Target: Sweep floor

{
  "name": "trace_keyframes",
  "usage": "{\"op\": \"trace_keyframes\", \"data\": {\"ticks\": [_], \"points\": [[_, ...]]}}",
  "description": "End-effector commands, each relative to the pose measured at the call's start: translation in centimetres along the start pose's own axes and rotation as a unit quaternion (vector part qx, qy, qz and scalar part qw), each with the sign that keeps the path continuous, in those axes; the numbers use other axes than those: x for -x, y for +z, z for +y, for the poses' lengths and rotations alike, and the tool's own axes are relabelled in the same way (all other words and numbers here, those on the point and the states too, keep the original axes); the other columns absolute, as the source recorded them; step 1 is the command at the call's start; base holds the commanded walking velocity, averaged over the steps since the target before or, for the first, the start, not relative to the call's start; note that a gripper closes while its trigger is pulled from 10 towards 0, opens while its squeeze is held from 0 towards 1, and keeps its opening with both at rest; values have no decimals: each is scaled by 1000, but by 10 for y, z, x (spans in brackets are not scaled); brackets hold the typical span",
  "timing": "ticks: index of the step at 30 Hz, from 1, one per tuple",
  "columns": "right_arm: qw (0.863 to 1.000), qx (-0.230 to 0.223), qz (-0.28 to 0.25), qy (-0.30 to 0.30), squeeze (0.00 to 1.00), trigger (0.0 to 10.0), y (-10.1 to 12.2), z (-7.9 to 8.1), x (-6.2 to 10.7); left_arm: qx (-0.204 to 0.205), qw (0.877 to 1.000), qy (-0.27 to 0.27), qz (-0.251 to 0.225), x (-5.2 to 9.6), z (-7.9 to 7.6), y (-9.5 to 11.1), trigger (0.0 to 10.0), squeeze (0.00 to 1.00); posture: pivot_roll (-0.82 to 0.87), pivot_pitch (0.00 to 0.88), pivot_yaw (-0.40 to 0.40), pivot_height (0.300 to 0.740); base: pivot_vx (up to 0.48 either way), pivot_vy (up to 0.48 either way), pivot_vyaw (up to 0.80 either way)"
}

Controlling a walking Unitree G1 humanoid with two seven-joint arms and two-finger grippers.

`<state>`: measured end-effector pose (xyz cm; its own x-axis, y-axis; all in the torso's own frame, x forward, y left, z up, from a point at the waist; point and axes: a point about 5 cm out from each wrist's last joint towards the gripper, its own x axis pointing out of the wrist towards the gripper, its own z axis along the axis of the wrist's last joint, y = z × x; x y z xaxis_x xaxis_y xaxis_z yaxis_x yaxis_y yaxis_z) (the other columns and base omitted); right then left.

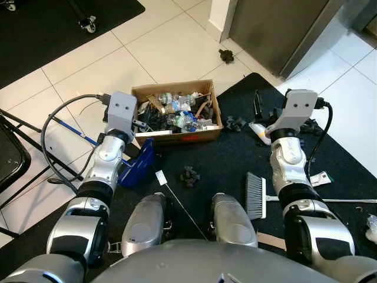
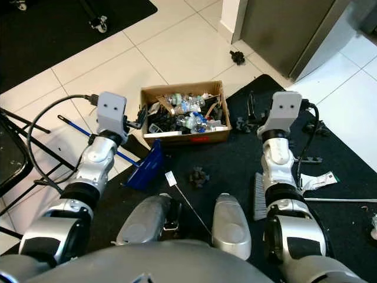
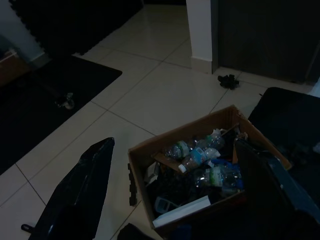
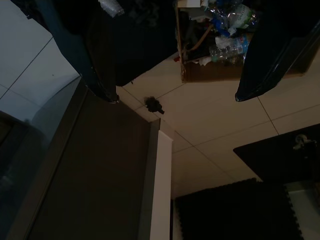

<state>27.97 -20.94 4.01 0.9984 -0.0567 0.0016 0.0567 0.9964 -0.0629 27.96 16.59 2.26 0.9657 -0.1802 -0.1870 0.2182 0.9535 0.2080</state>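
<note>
- A grey-bristled long-handled broom [image 1: 255,196] lies on the black mat [image 1: 235,159], lower right of centre, beside the right forearm.
- A blue plastic dustpan [image 1: 139,164] sits left of centre, just under the left wrist.
- The left gripper [image 3: 170,200] hangs with fingers apart, holding nothing, over the open cardboard box of bottles and scraps [image 1: 177,113].
- The right gripper [image 4: 175,60] also stands spread and empty.
- A small black clump [image 1: 226,56] lies on the white tiles, upper centre.

Two silver, segmented arms with black joint bands, grey boxy wrist camera housings [image 1: 122,109] each marked by two small dark dots, black cables [image 1: 56,124] looping from them, rounded silver thighs [image 1: 145,223], long black fingers [image 3: 80,197].
</note>
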Motion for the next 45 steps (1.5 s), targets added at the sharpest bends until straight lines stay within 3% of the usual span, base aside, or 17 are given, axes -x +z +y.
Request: {"op": "trace_keyframes", "data": {"ticks": [1, 11, 45], "points": [[1000, 1, 1, 3, 0, 10000, 2, 0, -1, 6, 1000, 3, 3, -2, -2, 1, 10000, 0, 42, 0, 14, 740, 0, 0, 0], [1000, -3, 3, -4, 0, 10000, 2, -3, -2, 13, 1000, 5, 6, -8, -4, 6, 10000, 0, 24, 0, 19, 740, 0, 0, -80], [1000, -6, 11, -4, 0, 10000, 1, -1, -1, 8, 1000, 6, 8, -12, -3, 9, 10000, 0, 29, 0, 27, 740, 0, 0, -799]]}}
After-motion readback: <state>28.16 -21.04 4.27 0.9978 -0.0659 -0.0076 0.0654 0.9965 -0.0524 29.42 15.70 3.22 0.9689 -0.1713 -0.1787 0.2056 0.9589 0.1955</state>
